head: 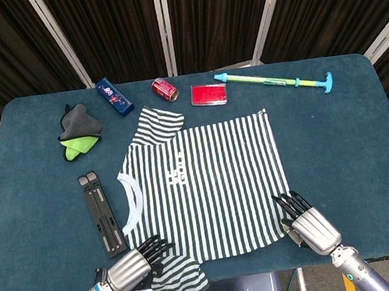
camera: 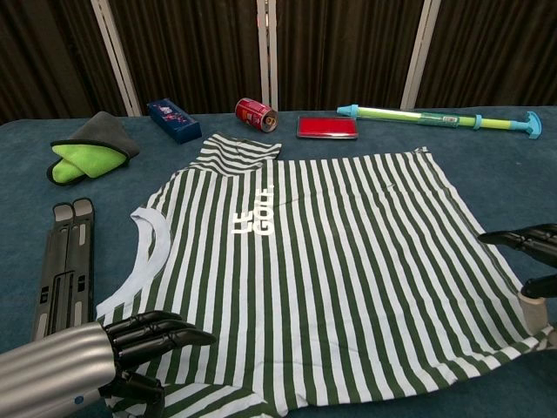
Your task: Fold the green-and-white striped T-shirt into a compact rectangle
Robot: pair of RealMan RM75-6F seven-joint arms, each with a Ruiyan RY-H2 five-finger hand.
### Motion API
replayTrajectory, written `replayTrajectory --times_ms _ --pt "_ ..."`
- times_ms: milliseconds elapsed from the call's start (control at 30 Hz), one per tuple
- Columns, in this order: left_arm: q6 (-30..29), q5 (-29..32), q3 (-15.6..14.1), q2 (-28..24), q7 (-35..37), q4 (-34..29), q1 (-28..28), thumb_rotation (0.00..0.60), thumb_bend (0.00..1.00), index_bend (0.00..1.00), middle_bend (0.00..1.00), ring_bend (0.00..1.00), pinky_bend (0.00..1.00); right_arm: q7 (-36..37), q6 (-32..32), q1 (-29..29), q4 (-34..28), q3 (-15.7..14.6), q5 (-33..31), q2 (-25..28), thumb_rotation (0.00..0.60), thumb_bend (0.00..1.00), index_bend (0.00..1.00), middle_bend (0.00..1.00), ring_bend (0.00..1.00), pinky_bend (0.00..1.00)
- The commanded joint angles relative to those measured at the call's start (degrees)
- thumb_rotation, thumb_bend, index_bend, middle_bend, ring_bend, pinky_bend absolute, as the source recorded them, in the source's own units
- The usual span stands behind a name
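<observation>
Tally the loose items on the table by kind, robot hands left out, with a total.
Striped T-shirt: 1
Cloth bundle, grey and green: 1
Blue box: 1
Red can: 1
Red flat case: 1
Green-and-teal pump toy: 1
Black folding stand: 1
Total: 7

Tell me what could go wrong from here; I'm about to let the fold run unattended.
The near sleeve hangs over the table edge, so it may slip from the left hand. Folding the shirt away could sweep the can or red case.
</observation>
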State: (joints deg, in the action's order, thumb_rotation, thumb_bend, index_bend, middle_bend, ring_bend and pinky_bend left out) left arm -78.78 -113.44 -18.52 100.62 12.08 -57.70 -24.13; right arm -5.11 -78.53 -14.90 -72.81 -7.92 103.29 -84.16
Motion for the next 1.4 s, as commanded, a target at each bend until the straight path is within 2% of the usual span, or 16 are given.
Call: replayTrajectory --times_ms 33,267,600,1133,1400 --pt "-0.7 -0.1 -0.2 -0.3 0.6 -0.3 0.1 0.6 0.58 0.67 0.0 0.0 0.0 0.4 -0.1 -0.2 -0.2 0.0 0.2 0.2 0.6 0.46 0.73 0.0 0.0 0.0" --pt "-2.9 -1.5 -0.8 -2.2 0.6 -2.0 -0.3 0.6 0.58 0.67 0.0 0.0 0.0 3.0 -0.4 -2.8 -1.2 -1.6 4.8 3.2 0.6 0.46 0.73 0.0 0.0 0.0" --pt "-6.0 -3.1 -2.0 -4.8 0.5 -4.4 0.2 0.6 0.58 0.67 0.0 0.0 0.0 3.5 3.1 -7.0 -5.4 -4.3 9.5 8.3 0.6 0.48 0.73 0.01 0.0 0.0" --pt "-8.3 -7.1 -6.0 -9.6 -0.2 -8.2 1.1 0.6 0.58 0.67 0.0 0.0 0.0 4.0 5.0 -9.5 -11.1 -7.8 13.8 12.0 0.6 0.48 0.74 0.02 0.0 0.0" --pt "-9.5 -8.9 -7.0 -11.6 -2.1 -8.9 1.7 0.6 0.57 0.67 0.0 0.0 0.0 3.3 5.1 -9.8 -13.5 -9.0 15.4 13.3 0.6 0.48 0.74 0.02 0.0 0.0"
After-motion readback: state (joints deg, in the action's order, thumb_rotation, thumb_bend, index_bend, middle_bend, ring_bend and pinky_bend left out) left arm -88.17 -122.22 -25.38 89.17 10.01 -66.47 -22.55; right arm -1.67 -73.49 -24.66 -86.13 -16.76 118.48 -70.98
